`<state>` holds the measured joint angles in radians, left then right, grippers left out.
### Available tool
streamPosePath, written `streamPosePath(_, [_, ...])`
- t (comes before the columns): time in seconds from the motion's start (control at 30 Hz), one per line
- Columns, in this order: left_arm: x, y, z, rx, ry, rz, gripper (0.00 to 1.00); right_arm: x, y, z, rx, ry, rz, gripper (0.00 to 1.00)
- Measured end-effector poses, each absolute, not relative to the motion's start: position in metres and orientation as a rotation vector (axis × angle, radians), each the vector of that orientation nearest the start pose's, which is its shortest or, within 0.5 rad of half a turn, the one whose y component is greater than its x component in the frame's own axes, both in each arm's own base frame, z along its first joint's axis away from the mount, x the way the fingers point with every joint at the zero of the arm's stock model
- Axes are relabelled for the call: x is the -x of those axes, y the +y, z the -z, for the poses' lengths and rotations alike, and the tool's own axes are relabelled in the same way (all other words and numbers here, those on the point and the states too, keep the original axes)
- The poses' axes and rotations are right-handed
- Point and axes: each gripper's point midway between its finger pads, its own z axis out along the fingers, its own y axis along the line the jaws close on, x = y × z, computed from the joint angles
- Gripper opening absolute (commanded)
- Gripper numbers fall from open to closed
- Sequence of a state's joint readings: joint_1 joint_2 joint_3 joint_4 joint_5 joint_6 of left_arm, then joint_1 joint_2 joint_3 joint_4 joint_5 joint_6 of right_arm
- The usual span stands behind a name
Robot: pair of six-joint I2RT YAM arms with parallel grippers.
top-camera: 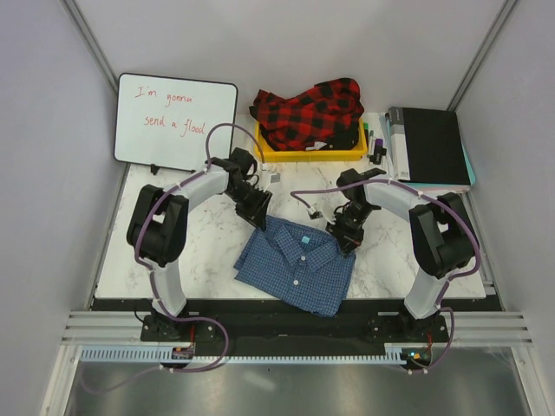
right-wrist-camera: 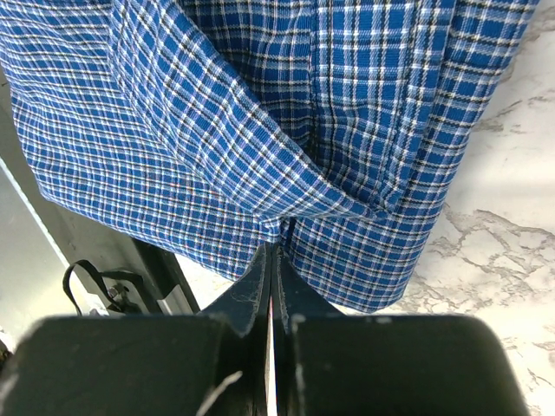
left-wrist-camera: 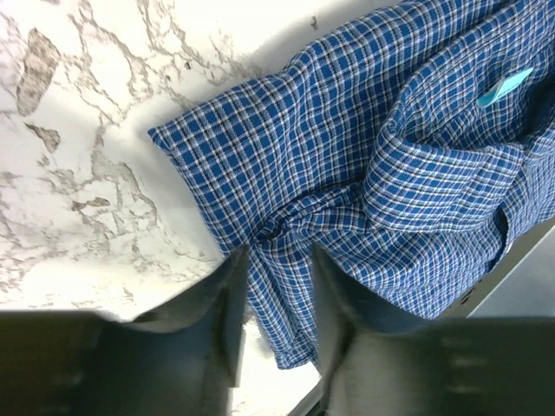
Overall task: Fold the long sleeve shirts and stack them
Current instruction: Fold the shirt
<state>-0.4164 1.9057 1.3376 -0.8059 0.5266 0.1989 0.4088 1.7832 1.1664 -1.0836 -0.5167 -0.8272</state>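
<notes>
The blue checked long sleeve shirt (top-camera: 295, 264) lies folded, collar up, at the table's front middle. My left gripper (top-camera: 257, 212) is at its far left corner. In the left wrist view its jaws (left-wrist-camera: 276, 251) stand apart, straddling a strip of the blue cloth (left-wrist-camera: 364, 130) that bunches just ahead of them. My right gripper (top-camera: 345, 240) is at the shirt's far right corner. In the right wrist view its jaws (right-wrist-camera: 276, 247) are shut on a fold at the shirt's edge (right-wrist-camera: 260, 104). The red-and-black plaid long sleeve shirt (top-camera: 310, 111) lies crumpled in the yellow bin (top-camera: 347, 154).
A whiteboard (top-camera: 173, 120) with red writing leans at the back left. A black binder (top-camera: 429, 146) and pens lie at the back right. A small clip-like part of my right gripper sits between the arms. The shirt's near hem reaches the table's front edge (top-camera: 217, 299).
</notes>
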Motion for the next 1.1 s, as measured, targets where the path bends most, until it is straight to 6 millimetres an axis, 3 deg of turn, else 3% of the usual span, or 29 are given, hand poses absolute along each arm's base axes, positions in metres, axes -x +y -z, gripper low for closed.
streamPosePath(0.03, [-0.289,-0.216,-0.049,-0.952,2.735,0.808,0.25,-0.206,0.155,-0.042,1.723,2.514,-0.828,0.00])
streamPosePath(0.07, [-0.289,-0.217,-0.050,-0.953,2.732,0.811,0.10,-0.206,0.154,-0.042,1.723,2.514,-0.827,0.00])
streamPosePath(0.13, [-0.289,-0.218,-0.049,-0.954,2.733,0.818,0.02,-0.204,0.153,-0.040,1.725,2.519,-0.827,0.00])
streamPosePath(0.63, [-0.291,-0.216,-0.058,-0.941,2.702,0.853,0.02,-0.209,0.144,-0.045,1.686,2.512,-0.778,0.00])
streamPosePath(0.67, [-0.292,-0.217,-0.060,-0.942,2.695,0.856,0.18,-0.209,0.144,-0.046,1.684,2.512,-0.776,0.00])
streamPosePath(0.73, [-0.291,-0.218,-0.062,-0.947,2.685,0.861,0.40,-0.208,0.143,-0.046,1.682,2.512,-0.775,0.00])
streamPosePath(0.77, [-0.291,-0.218,-0.062,-0.951,2.682,0.862,0.41,-0.208,0.142,-0.046,1.681,2.513,-0.775,0.00])
streamPosePath(0.87, [-0.290,-0.217,-0.062,-0.953,2.688,0.863,0.45,-0.207,0.143,-0.046,1.680,2.514,-0.779,0.13])
streamPosePath(0.9, [-0.290,-0.217,-0.061,-0.956,2.689,0.861,0.45,-0.207,0.143,-0.046,1.679,2.515,-0.784,0.23])
streamPosePath(1.0, [-0.287,-0.218,-0.060,-0.965,2.695,0.855,0.45,-0.204,0.143,-0.047,1.672,2.525,-0.802,0.38])
streamPosePath(1.1, [-0.281,-0.221,-0.055,-0.992,2.711,0.845,0.45,-0.201,0.145,-0.048,1.667,2.529,-0.826,0.41])
